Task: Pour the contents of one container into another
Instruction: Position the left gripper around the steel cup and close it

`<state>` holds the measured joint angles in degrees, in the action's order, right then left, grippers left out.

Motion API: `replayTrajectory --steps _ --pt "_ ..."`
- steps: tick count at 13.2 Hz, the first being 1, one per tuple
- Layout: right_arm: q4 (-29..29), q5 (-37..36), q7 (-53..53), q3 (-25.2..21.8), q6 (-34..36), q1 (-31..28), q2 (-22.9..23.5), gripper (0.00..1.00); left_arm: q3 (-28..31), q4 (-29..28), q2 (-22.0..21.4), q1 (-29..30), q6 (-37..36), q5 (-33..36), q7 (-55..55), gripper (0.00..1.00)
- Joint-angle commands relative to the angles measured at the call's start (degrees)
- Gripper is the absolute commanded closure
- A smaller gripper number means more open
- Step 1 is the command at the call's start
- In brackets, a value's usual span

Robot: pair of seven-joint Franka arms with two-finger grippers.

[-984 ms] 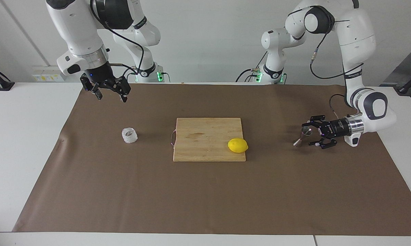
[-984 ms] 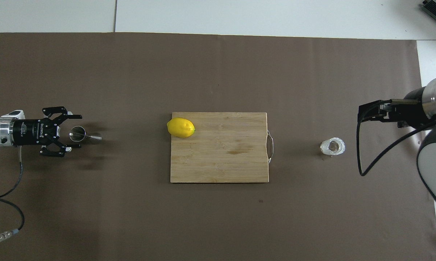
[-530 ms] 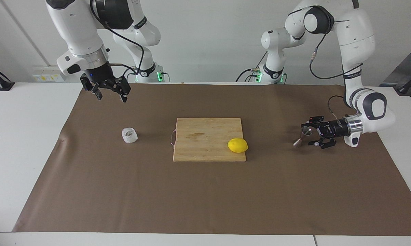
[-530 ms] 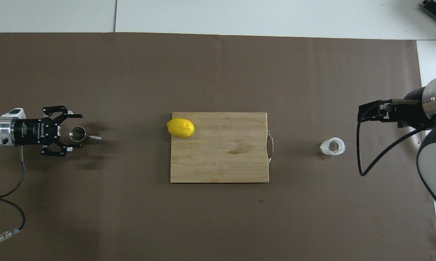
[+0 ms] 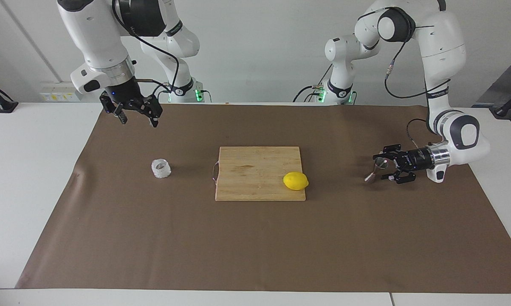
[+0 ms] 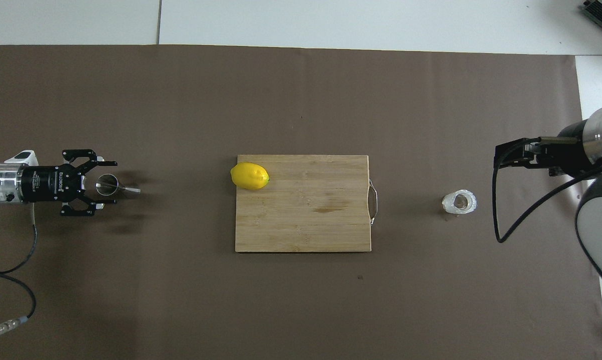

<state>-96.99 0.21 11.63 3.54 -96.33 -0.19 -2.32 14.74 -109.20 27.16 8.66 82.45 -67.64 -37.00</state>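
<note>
two risks i see: my left gripper point(image 5: 385, 168), spread wide around the upright jigger point(image 5: 374, 168) at the left arm's end, could knock it over when closing; my right gripper point(image 5: 137, 116), fingers parted, waits above the mat, the glass cup point(image 5: 161, 168) standing untouched at the right arm's end.

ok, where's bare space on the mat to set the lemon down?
Widest bare stretch: the mat from the cutting board to the table edge farthest from the robots. Also bare between board and glass cup. Crowded only at the left gripper, open around the jigger. The lemon sits on the board; the right gripper hangs open.
</note>
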Motion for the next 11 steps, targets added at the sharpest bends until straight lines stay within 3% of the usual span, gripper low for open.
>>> replayTrajectory --steps 1,9,11 --pt "0.14 -0.03 -1.17 0.41 0.88 -0.78 -0.14 0.00 0.82 -1.90 -1.05 -0.66 -0.01 -1.18 0.79 0.18" --pt "0.14 0.06 -1.17 0.41 0.88 -0.78 -0.14 0.00 0.99 -1.81 -1.14 0.22 -1.59 -1.09 0.35 0.23" --pt "0.14 0.06 -1.17 0.41 0.88 -0.78 -0.14 0.00 0.90 -1.81 -1.14 0.22 -1.59 -1.09 0.43 0.34"
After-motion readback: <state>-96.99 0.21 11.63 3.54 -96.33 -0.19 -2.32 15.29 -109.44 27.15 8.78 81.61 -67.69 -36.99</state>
